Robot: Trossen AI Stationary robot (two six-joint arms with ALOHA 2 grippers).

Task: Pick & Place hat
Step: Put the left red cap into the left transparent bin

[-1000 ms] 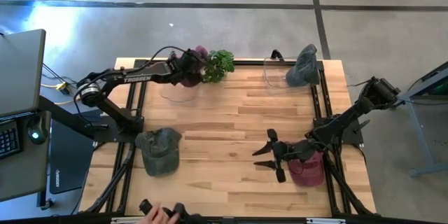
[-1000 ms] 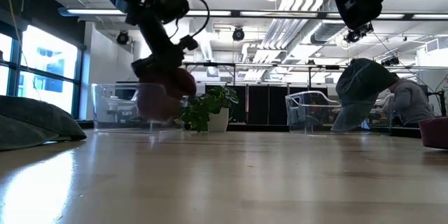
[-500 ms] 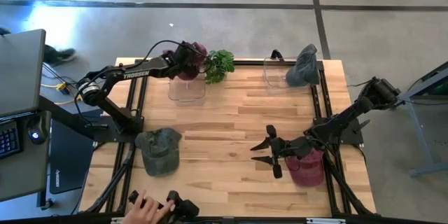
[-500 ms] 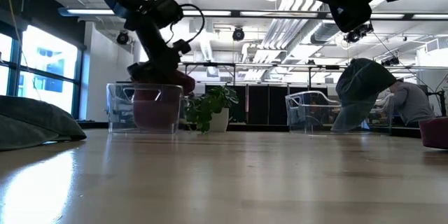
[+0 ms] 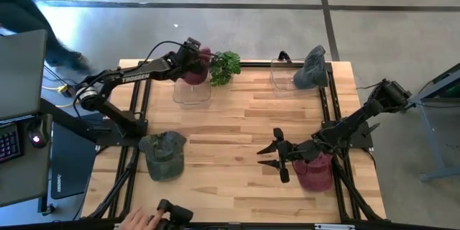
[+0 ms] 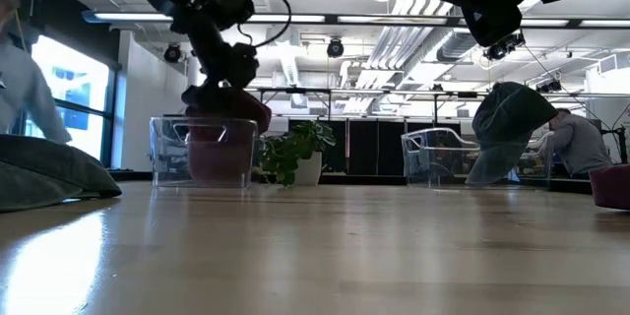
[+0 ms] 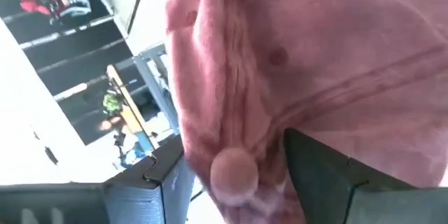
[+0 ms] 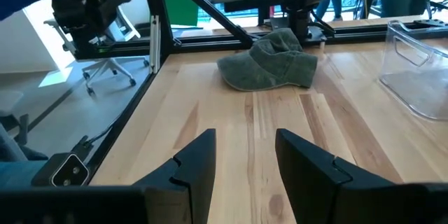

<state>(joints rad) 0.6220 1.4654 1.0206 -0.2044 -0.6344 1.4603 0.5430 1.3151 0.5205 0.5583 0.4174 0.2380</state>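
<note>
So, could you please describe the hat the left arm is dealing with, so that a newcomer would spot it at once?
Start at the table and find the plant on its far edge. Just left of it stands a clear bin, and the maroon hat sits in that bin, just below the open left claw. The nearby loose hat is grey-green.

Bright, seemingly motion-blurred left wrist view

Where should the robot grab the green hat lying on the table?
Probably the crown of the green hat, from straight above. It lies flat on the table with its soft, rumpled crown bulging up, so fingers can pinch a fold there. The brim lies nearly flush with the wood, harder to get under. The right end effector is open, facing it.
</note>
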